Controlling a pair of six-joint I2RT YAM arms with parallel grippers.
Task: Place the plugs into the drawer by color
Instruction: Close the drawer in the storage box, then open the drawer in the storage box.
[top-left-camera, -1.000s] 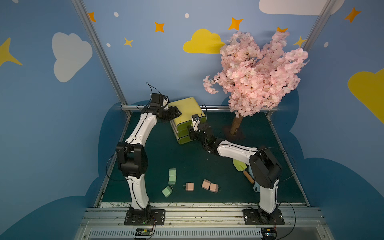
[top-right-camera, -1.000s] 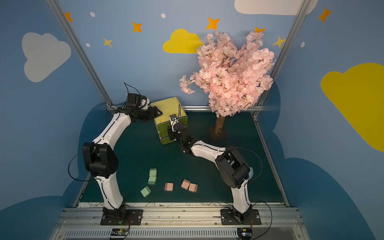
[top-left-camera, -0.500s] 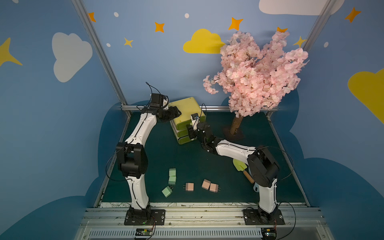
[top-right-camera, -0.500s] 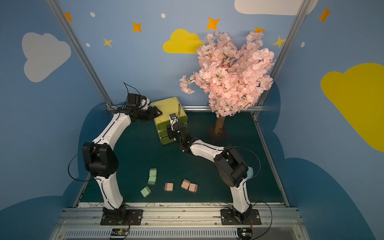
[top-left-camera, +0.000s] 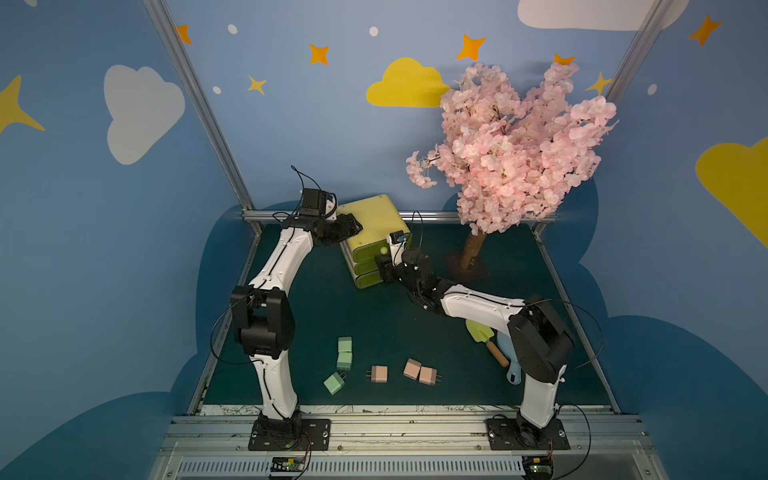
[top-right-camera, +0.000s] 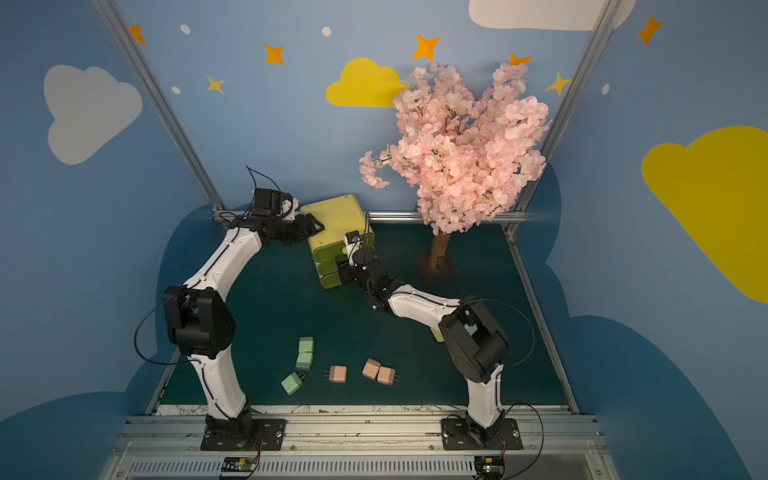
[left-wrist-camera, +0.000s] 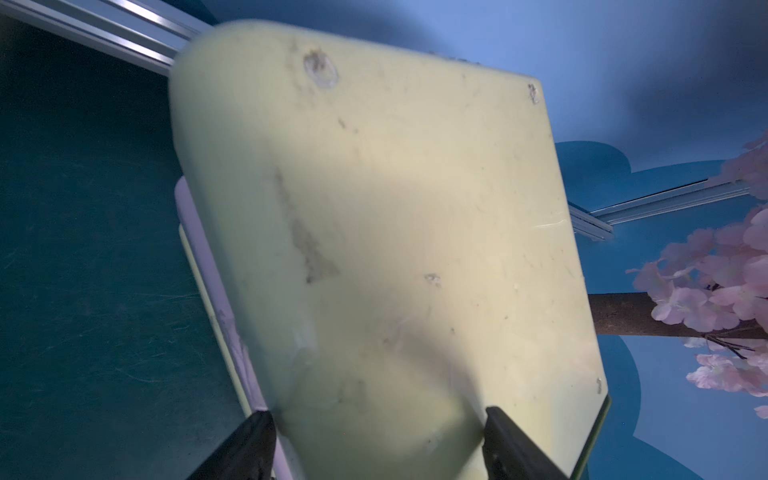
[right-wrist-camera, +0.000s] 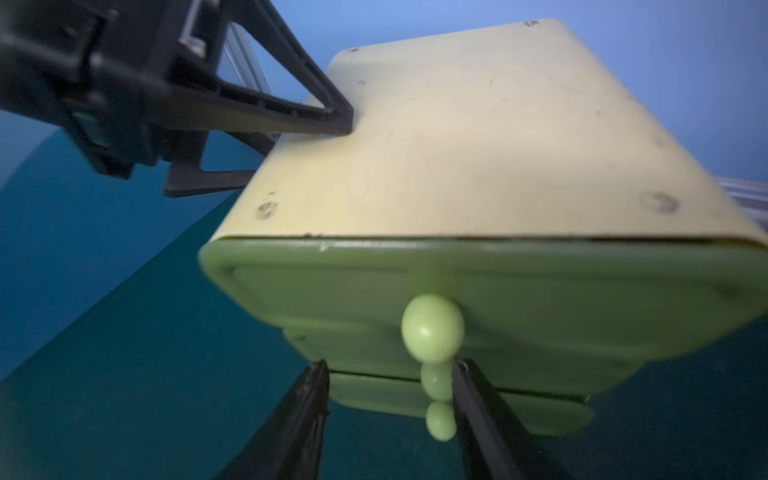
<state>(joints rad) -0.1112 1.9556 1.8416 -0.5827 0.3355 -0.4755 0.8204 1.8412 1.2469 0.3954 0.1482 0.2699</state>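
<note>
Green mat (top-left-camera: 332, 299), far edge: drawer (top-left-camera: 374, 216) clamped by left gripper (top-left-camera: 356, 226), right gripper (right-wrist-camera: 390, 368) spread around middle knob (right-wrist-camera: 436, 382) (off-centre, might slip out). 6 plugs (top-left-camera: 379, 373) loose near front edge.

Green mat (top-left-camera: 374, 316): drawer (top-left-camera: 376, 220), tree (top-left-camera: 469, 257) at rear; three green plugs (top-left-camera: 345, 360), three pink plugs (top-left-camera: 379, 373) front

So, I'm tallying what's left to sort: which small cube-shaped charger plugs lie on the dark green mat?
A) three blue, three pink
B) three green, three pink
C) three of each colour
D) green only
B: three pastel green plugs and three pastel pink plugs lie on the mat; no blue one shows.
</note>
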